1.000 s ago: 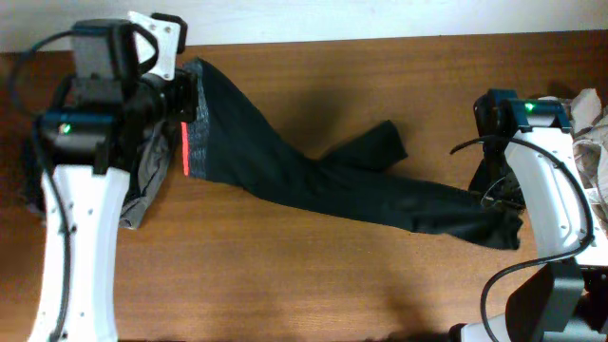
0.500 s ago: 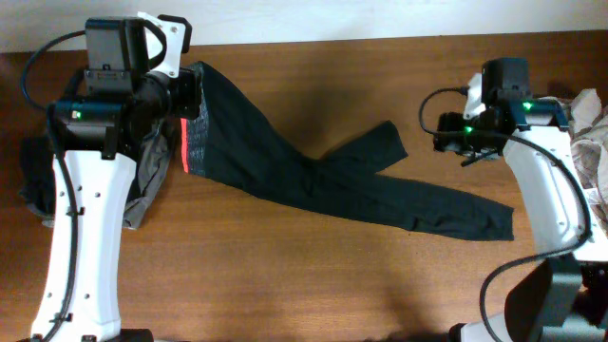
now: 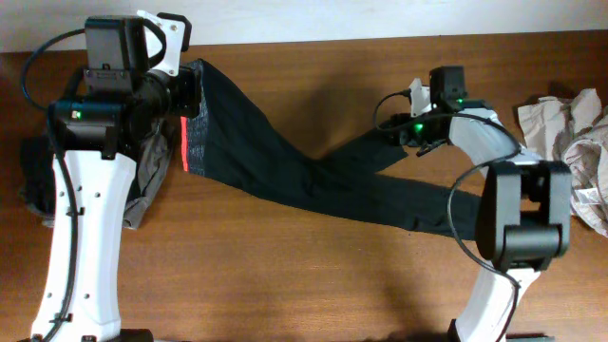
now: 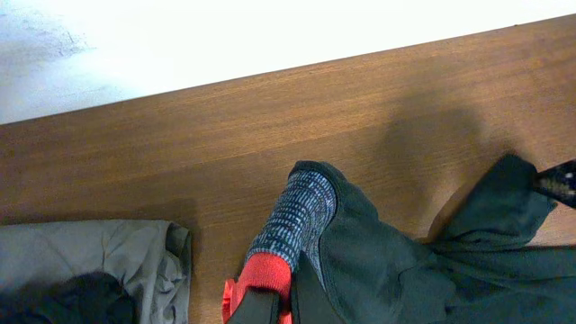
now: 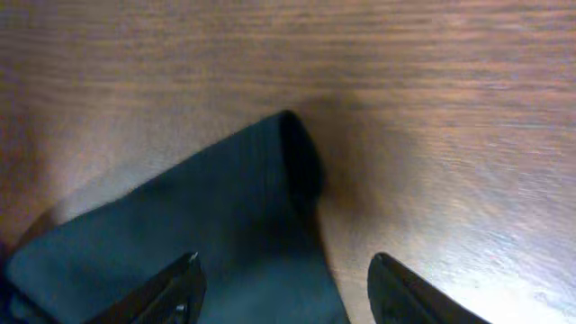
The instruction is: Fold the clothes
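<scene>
The left gripper [image 4: 266,309] is pinched tight on the grey waistband [image 4: 297,214] of the black leggings [image 3: 285,166], right where the red-orange lining [image 4: 265,270] shows. The right gripper [image 5: 288,292] has its two fingers spread apart and holds nothing. It hangs over the end of the shorter leg [image 5: 225,207], maybe just above it, but the view is blurry. The leggings lie stretched across the brown table [image 3: 285,285]. A grey garment [image 4: 99,252] sits beside the waistband. A pale crumpled pile [image 3: 570,133] lies far off at the right edge.
</scene>
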Controlling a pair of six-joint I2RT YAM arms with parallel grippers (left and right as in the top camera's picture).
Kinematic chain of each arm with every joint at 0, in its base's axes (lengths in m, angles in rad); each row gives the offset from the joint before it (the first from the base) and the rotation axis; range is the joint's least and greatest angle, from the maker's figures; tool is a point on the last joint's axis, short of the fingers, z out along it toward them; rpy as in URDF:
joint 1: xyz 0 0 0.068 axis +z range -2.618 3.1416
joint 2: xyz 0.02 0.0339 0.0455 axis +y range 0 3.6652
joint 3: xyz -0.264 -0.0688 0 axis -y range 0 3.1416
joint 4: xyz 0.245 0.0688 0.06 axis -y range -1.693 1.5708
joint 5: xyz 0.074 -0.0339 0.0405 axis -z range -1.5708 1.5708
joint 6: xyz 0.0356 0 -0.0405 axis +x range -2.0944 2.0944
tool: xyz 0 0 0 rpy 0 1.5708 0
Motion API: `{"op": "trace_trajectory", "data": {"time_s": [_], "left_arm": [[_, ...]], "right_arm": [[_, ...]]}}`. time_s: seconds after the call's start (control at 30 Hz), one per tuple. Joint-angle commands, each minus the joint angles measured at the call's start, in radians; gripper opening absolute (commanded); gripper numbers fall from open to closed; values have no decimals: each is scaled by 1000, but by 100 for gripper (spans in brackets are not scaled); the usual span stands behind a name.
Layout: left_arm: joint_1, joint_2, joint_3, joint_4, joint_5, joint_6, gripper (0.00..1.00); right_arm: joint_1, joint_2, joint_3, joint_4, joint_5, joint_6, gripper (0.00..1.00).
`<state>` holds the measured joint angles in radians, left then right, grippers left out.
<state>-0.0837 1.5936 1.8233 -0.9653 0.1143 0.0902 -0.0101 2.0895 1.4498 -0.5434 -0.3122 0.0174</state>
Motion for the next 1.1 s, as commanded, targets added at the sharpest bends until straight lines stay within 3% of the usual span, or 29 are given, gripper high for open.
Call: {"op": "trace_trajectory", "data": {"time_s": [0.0, 0.07, 0.17, 0.27, 0.3, 0.5, 0.9, 1.07], "left_arm": [[2, -17, 8, 5, -10, 20, 0], [2, -17, 8, 5, -10, 19, 0], [2, -17, 8, 4, -10, 19, 0], [2, -17, 8, 3, -10, 19, 0], [2, -17, 8, 3, -10, 19, 0], [2, -14, 8, 3, -11, 20, 0], [2, 85, 8, 14, -11, 20, 0], [2, 188, 8, 30, -64, 20, 0]], "right_arm": [[10, 36, 8, 25, -51, -14, 61], [14, 45, 8, 25, -66, -14, 56], [24, 50, 8, 26, -119, -63, 42], [31, 50, 9, 34, -88, -73, 8], [27, 49, 10, 37, -55, -67, 4], [-59, 48, 95, -4, 122, 2, 4], [-214, 48, 258, 10, 10, 2, 4], [-215, 48, 258, 58, 137, 3, 4]]}}
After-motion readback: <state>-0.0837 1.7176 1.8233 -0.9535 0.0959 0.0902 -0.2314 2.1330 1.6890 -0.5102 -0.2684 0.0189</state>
